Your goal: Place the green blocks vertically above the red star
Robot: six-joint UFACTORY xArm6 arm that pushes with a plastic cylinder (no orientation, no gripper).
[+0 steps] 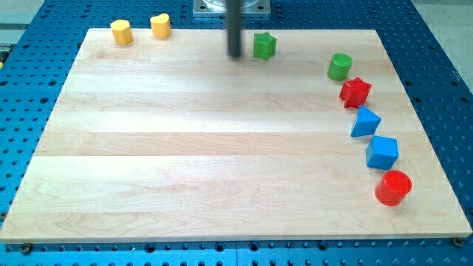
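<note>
A green star block [264,46] lies near the view's top, middle. A green cylinder [339,66] lies to the right, just up-left of the red star [355,91] and close to it. My tip [235,55] sits on the board just left of the green star, a small gap apart.
A blue triangular block [365,122], a blue cube [382,152] and a red cylinder [393,188] run down the right side below the red star. Two yellow blocks [122,32] [160,26] lie at the top left. The wooden board [148,148] sits on a blue perforated table.
</note>
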